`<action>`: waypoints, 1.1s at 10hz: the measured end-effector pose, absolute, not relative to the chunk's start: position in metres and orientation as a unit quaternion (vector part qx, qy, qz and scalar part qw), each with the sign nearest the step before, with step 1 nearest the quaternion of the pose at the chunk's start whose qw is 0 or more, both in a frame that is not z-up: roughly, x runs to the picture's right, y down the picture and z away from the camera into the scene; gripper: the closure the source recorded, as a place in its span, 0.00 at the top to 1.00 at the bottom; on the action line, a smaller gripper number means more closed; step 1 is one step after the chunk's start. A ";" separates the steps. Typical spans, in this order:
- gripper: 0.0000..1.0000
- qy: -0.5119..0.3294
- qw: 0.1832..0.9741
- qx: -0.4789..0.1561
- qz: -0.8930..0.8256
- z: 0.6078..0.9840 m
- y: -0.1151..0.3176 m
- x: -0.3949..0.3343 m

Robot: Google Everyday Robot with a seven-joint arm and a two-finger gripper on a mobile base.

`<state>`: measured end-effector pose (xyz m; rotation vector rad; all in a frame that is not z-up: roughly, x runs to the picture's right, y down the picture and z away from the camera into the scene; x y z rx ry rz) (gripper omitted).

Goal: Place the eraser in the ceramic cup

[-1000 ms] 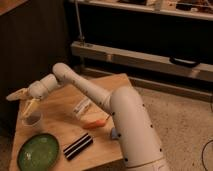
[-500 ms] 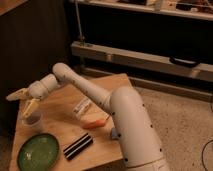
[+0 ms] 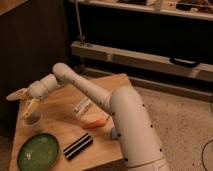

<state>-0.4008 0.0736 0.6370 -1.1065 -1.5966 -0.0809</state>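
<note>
The eraser (image 3: 77, 146), a black block with white stripes, lies on the wooden table (image 3: 60, 107) near its front edge, right of the green bowl (image 3: 38, 151). The ceramic cup (image 3: 32, 119), small and pale grey, stands near the table's left edge. My gripper (image 3: 22, 101) hovers just above and slightly left of the cup, far from the eraser. It is open and empty, with one pale finger pointing left and the other pointing down toward the cup's rim.
An orange carrot (image 3: 95, 123) and a white labelled tube (image 3: 82, 106) lie mid-table beside my arm's white body (image 3: 132, 125). A dark wall stands to the left. Metal shelving (image 3: 140, 57) runs behind the table. Speckled floor lies to the right.
</note>
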 end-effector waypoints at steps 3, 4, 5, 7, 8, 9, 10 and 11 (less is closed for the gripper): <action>0.80 -0.674 0.575 -0.462 -0.043 0.638 0.071 -0.392; 0.80 -0.669 0.590 -0.450 -0.051 0.641 0.064 -0.376; 0.80 -0.666 0.600 -0.440 -0.059 0.638 0.059 -0.362; 0.80 -0.655 0.622 -0.421 -0.083 0.623 0.056 -0.315; 0.80 -0.650 0.630 -0.414 -0.097 0.615 0.058 -0.290; 0.80 -0.647 0.635 -0.409 -0.105 0.609 0.059 -0.277; 0.80 -0.644 0.638 -0.406 -0.112 0.605 0.061 -0.266; 0.80 -0.644 0.638 -0.406 -0.113 0.605 0.062 -0.266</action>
